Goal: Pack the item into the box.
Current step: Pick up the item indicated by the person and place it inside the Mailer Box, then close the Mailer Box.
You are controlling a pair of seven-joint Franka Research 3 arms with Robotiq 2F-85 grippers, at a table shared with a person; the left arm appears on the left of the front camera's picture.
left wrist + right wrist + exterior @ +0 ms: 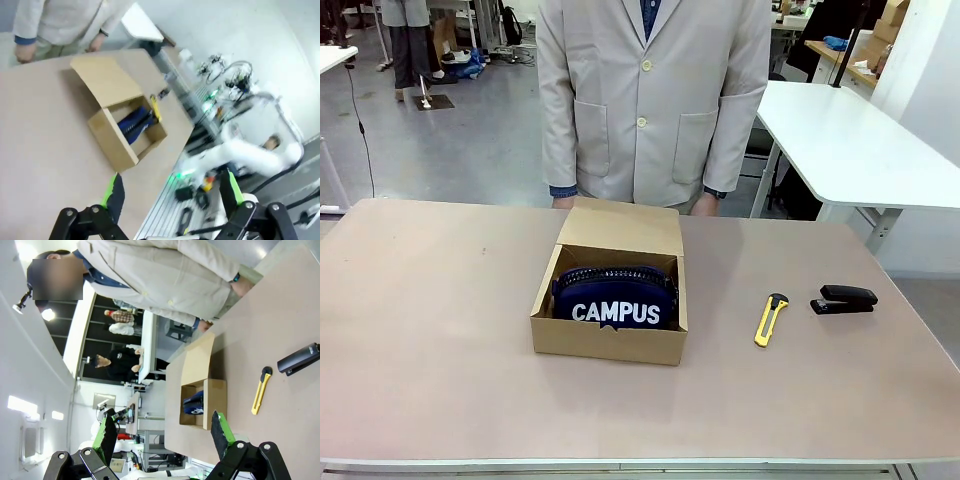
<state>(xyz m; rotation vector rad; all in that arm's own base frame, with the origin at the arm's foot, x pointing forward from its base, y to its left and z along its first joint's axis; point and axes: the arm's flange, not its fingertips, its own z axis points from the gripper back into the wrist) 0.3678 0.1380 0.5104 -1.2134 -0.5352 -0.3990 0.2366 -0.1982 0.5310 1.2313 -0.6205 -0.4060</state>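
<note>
**Packed, not yet closed**

Front view: the soft navy-blue fabric pouch with white CAMPUS lettering (615, 298) lies inside the shallow brown cardboard box (605, 345) on the worktop (440, 330). Its long axis runs left-right and the lettering faces us. We judge only the raised flap (620, 228) remains.

Left wrist view: our left claw (171, 182) gapes wide, empty.

Right wrist view: our right claw (162, 424) likewise.

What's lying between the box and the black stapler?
The yellow utility knife, flat on the table between box and stapler; the front view shows it.
</note>
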